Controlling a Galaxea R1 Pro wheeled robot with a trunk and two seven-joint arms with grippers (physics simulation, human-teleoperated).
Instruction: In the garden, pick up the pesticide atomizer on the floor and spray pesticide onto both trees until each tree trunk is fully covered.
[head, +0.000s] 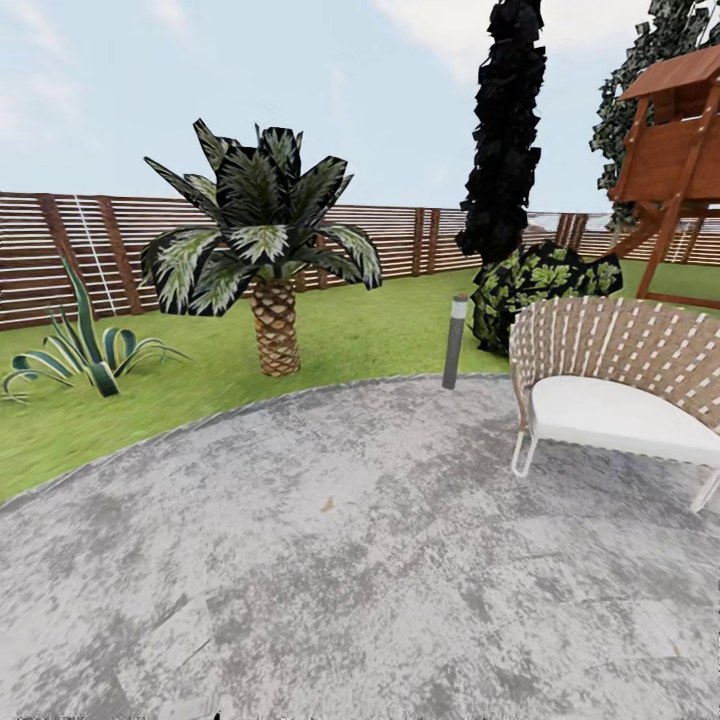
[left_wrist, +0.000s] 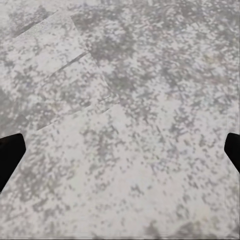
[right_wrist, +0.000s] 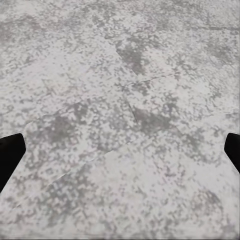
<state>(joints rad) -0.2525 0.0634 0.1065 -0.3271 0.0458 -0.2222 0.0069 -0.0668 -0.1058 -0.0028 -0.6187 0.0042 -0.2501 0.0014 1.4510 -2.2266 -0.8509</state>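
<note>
Underfoot, grey stone paving (head: 330, 560) spreads to a curved edge meeting the lawn (head: 390, 330). Beyond that edge stand a short palm (head: 265, 260), an agave (head: 85, 350), a bollard lamp (head: 455, 340) and the slatted fence (head: 100, 245). A woven chair (head: 610, 385) sits at the paving's right edge. Both wrist views look down on bare stone, left gripper (left_wrist: 120, 152) and right gripper (right_wrist: 120, 152) each spread wide, holding nothing.

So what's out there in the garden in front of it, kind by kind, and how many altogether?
Short palm: 1
Spiky agave-like plant: 1
Tall dark tree: 2
Leafy bush: 1
Grey post light: 1
Woven chair with white cushion: 1
Wooden play tower: 1
Total: 8
</note>
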